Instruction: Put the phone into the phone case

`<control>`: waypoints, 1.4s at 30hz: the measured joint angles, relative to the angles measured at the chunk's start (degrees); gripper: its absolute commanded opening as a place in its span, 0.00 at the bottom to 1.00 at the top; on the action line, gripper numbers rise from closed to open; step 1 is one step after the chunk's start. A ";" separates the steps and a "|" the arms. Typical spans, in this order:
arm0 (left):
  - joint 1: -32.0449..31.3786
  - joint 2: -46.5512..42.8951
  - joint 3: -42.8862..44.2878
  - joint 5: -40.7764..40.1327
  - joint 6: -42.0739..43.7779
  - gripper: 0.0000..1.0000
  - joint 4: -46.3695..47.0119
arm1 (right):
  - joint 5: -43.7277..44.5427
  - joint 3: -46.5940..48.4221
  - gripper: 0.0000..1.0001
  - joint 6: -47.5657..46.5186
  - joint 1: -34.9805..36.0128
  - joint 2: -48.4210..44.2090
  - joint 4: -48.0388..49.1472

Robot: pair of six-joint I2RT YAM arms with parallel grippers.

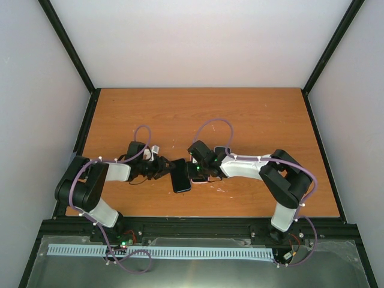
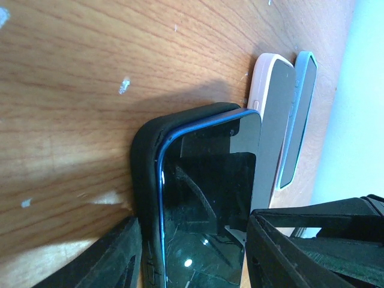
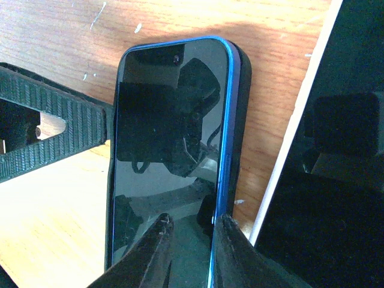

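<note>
1. phone (image 1: 181, 176): flat on the table (image 1: 198, 114), toward 6 o'clock of its middle, screen up. I log it as part-seated in the case (image 2: 143, 180). On the left wrist view its blue rim (image 2: 159, 192) stands proud along one long side and round the corner, and the case lip is splayed outward there.

2. left pincer (image 2: 193, 246): at the phone's 9 o'clock. Its fingers are part open, one against the case flank. I read it as pressed against the case's left side, bracing it.

3. right pincer (image 3: 193, 223): at the phone's 3 o'clock. Its fingers are a narrow gap apart, tips down on the screen and rim. Whether they pinch the rim or merely press, I cannot tell.

4. white phone (image 2: 271, 129): just beside the case at 3 o'clock. The second phone (image 2: 298, 108) lies just beyond it, toward 2 o'clock.

5. hazards, as I judge them:
- Pressing one long side only may tip the phone and pop the opposite side out of the lip.
- The splayed lip may fold under the rim instead of snapping over it, and more force would then jam it.
- The tips may skid on the glossy screen, so the push is lost or lands on the white phone.
- If the left pincer presses the case wall inward, the phone has less room to drop in.
- If that pincer slips, phone and case may slide together into the neighbours.
</note>
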 measured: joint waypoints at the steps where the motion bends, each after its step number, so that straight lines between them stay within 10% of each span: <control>1: 0.00 0.04 -0.07 0.02 -0.02 0.48 0.17 | -0.20 -0.17 0.19 -0.07 0.00 0.04 0.33; 21: -0.81 0.11 -1.95 -1.29 -2.93 0.40 4.17 | -5.33 -5.44 0.06 4.44 -2.82 1.20 11.54; 42: -3.87 -4.44 -1.03 -5.99 -2.45 0.44 -4.37 | -5.29 -7.61 0.45 7.02 -1.05 0.39 14.84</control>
